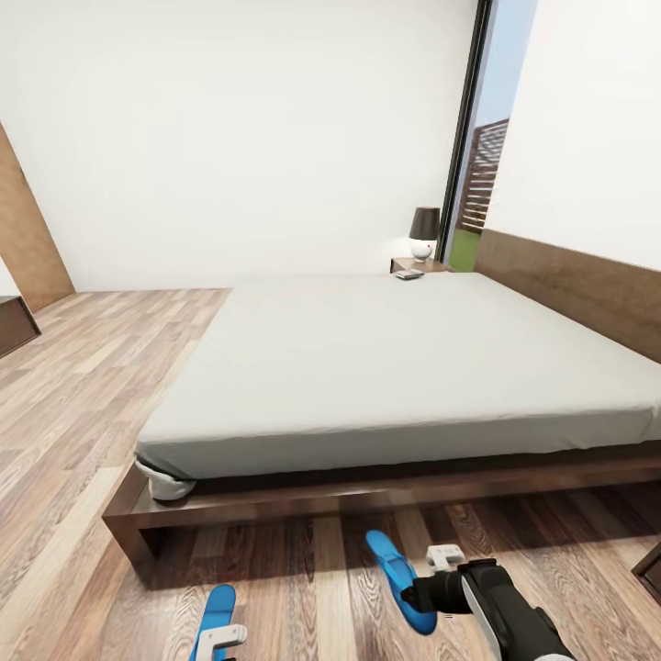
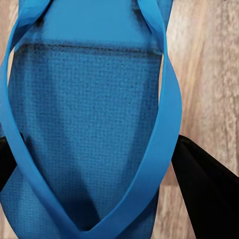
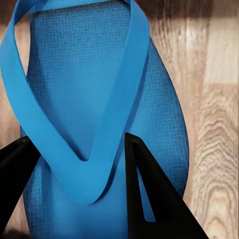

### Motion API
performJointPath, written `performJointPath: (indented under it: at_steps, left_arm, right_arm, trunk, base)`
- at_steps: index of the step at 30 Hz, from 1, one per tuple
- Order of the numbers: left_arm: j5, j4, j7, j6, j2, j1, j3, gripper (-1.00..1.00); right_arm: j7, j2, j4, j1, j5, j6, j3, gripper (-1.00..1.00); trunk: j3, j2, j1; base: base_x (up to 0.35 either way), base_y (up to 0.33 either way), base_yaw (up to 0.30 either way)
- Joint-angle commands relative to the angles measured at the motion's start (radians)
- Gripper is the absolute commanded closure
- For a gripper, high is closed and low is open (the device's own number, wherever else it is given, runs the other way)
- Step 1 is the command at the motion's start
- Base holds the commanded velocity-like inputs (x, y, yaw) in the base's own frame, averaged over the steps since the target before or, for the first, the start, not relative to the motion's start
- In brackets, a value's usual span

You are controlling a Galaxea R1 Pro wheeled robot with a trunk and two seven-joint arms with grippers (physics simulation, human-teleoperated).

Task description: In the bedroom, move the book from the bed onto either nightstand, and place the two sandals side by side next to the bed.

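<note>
Two blue sandals are held above the wooden floor side of the bed (image 1: 395,367). My left gripper (image 1: 220,640) is shut on the left sandal (image 1: 218,608), whose sole and straps (image 2: 89,124) span the gap between my dark fingers (image 2: 206,189). My right gripper (image 1: 415,595) is shut on the right sandal (image 1: 397,565), held tilted just in front of the bed frame; its fingers (image 3: 149,199) close on the strap (image 3: 84,169). A small dark book (image 1: 408,274) lies at the far corner by the nightstand (image 1: 431,266); whether it rests on the nightstand or the mattress I cannot tell.
A dark-shaded lamp (image 1: 424,231) stands on the nightstand beside a tall window. The low dark bed frame (image 1: 303,500) juts out beyond the sandals. Open wooden floor (image 1: 101,367) stretches along the bed's left side. A dark cabinet edge (image 1: 650,567) shows at right.
</note>
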Motion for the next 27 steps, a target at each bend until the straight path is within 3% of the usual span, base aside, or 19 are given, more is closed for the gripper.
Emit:
performJointPath:
  at_steps: [1, 6, 13, 18, 27]
  left_arm:
    - [0.009, -0.001, 0.005, 0.001, 0.0, 0.0, -0.008, 1.0]
    - [0.009, -0.001, 0.005, -0.001, 0.001, -0.001, -0.008, 1.0]
    - [0.008, -0.03, 0.01, 0.0, 0.001, -0.006, -0.01, 1.0]
    - [0.009, -0.048, 0.018, 0.002, 0.021, -0.007, -0.009, 1.0]
    - [0.01, -0.053, 0.016, -0.001, 0.027, -0.005, -0.008, 1.0]
  right_arm:
    - [0.01, 0.0, -0.012, 0.0, 0.013, 0.005, 0.007, 1.0]
    - [0.012, -0.001, -0.031, 0.002, 0.013, 0.059, 0.041, 1.0]
    - [0.014, -0.003, -0.034, 0.003, 0.012, 0.075, 0.046, 1.0]
    - [0.015, -0.004, -0.035, 0.003, 0.012, 0.078, 0.047, 1.0]
    - [0.034, -0.005, -0.035, 0.003, 0.013, 0.08, 0.065, 1.0]
  trunk:
    - [-0.001, 0.0, 0.0]
    - [-0.001, 0.0, 0.0]
    - [-0.001, 0.0, 0.0]
    - [-0.001, 0.0, 0.0]
    - [-0.001, 0.0, 0.0]
  base:
    - [0.0, 0.0, 0.0]
    - [0.0, 0.0, 0.0]
    - [0.0, 0.0, 0.0]
    - [0.0, 0.0, 0.0]
    - [0.0, 0.0, 0.0]
